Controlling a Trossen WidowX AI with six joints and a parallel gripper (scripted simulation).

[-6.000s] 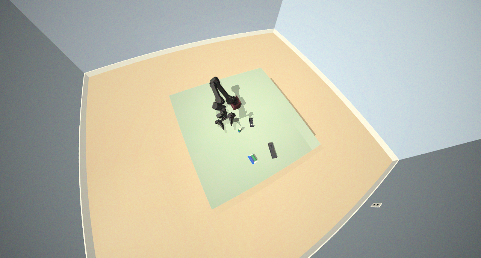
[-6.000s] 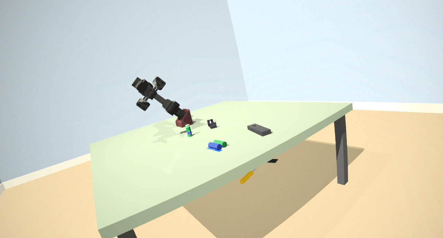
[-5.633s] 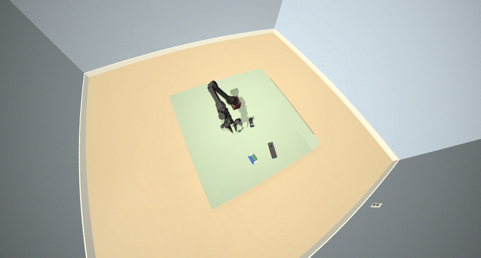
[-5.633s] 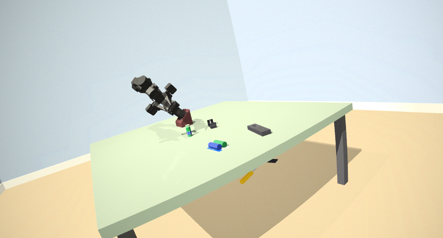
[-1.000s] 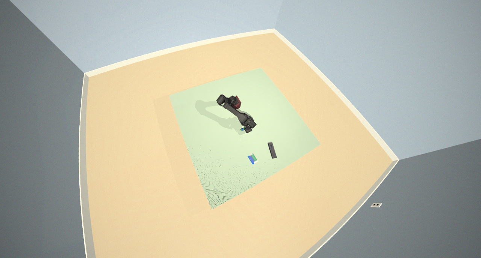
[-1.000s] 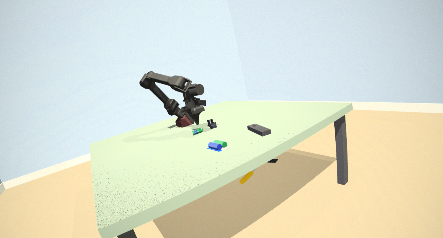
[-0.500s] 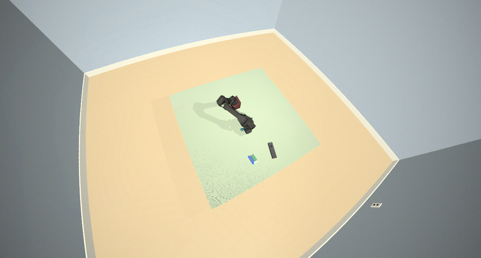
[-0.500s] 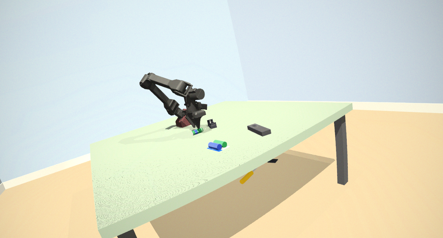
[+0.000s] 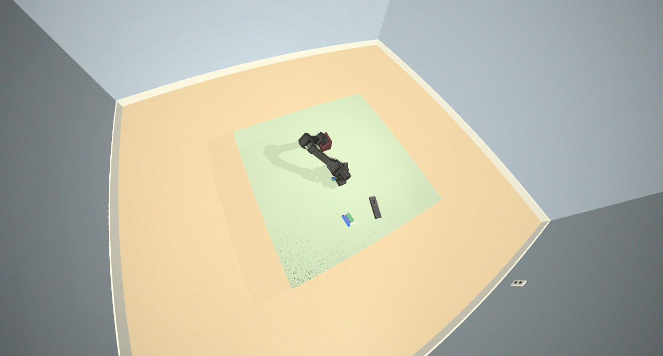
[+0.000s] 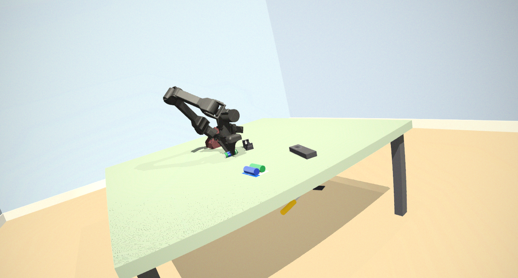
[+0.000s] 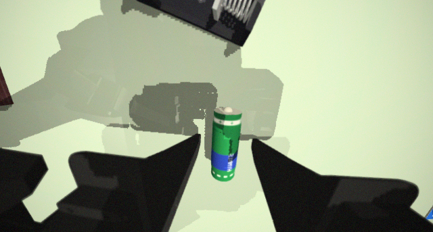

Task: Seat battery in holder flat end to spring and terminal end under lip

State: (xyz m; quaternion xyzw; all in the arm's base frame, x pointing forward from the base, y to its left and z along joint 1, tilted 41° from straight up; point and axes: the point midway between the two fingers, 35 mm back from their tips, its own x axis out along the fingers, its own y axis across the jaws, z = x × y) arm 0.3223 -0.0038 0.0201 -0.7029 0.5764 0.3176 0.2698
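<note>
The green battery with a blue band (image 11: 224, 141) (image 10: 228, 154) (image 9: 333, 179) lies on its side on the table. In the wrist view its terminal end points up the picture, toward the holder side. My gripper (image 11: 226, 140) (image 10: 232, 153) is open, with one fingertip on each side of the battery and a gap at both sides. The black holder (image 11: 179, 5) (image 10: 248, 146) stands apart from the battery, at the top of the wrist view, partly cut off. Its spring (image 11: 238, 7) shows at the right end. The lip end is out of the wrist view, and the arm hides the holder in the top view.
A blue cylinder (image 10: 250, 170) and a green cylinder (image 10: 257, 167) lie on a blue and white card. A dark oblong block (image 9: 375, 208) (image 10: 302, 151) lies farther right. The arm's dark red base (image 9: 327, 143) (image 10: 212, 143) is behind. A yellow-handled tool (image 10: 288, 207) is below the table.
</note>
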